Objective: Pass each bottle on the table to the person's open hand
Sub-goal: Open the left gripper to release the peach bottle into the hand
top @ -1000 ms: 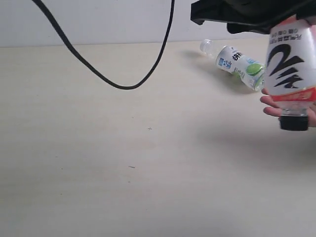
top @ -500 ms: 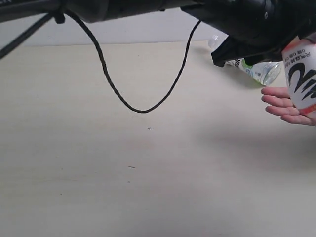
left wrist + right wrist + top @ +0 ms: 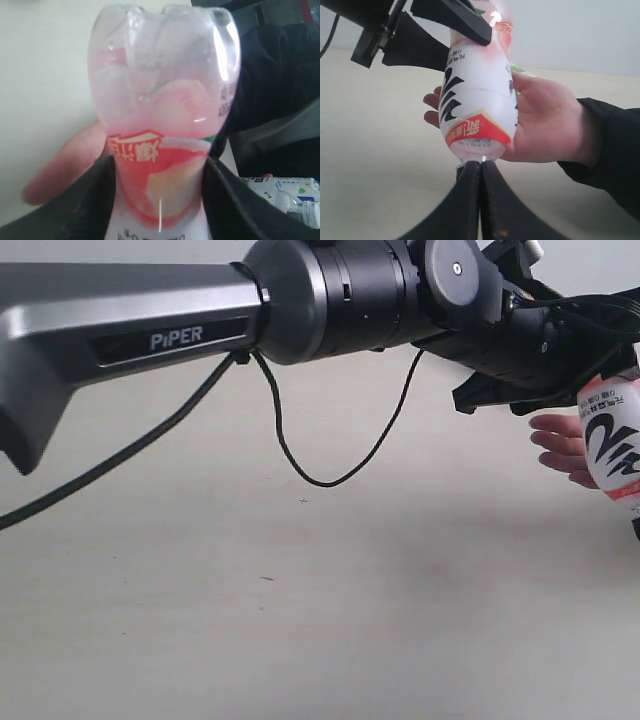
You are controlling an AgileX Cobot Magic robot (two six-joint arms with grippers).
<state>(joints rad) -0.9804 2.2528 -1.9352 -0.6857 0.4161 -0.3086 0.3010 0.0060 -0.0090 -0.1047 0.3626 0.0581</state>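
Observation:
My left gripper (image 3: 607, 388) reaches across to the far right and is shut on the bottle (image 3: 612, 445) with the pink peach label, held cap down. Its black fingers (image 3: 75, 210) press both sides of the label (image 3: 162, 170). The bottle's side rests against the palm of the person's open hand (image 3: 560, 445), which shows clearly behind it (image 3: 545, 125). My right gripper (image 3: 480, 170) is shut and empty, just under the bottle's neck (image 3: 477, 157). Another bottle lies on the table (image 3: 300, 620) beyond the hand.
The left arm's thick black and grey body (image 3: 330, 300) spans the top of the exterior view, with a black cable (image 3: 330, 475) hanging in a loop under it. The person's dark sleeve (image 3: 610, 145) comes in from the right.
The left arm has swung down into the exterior view and now hides the lime bottle at the back. The peach bottle has come lower, against the open hand.

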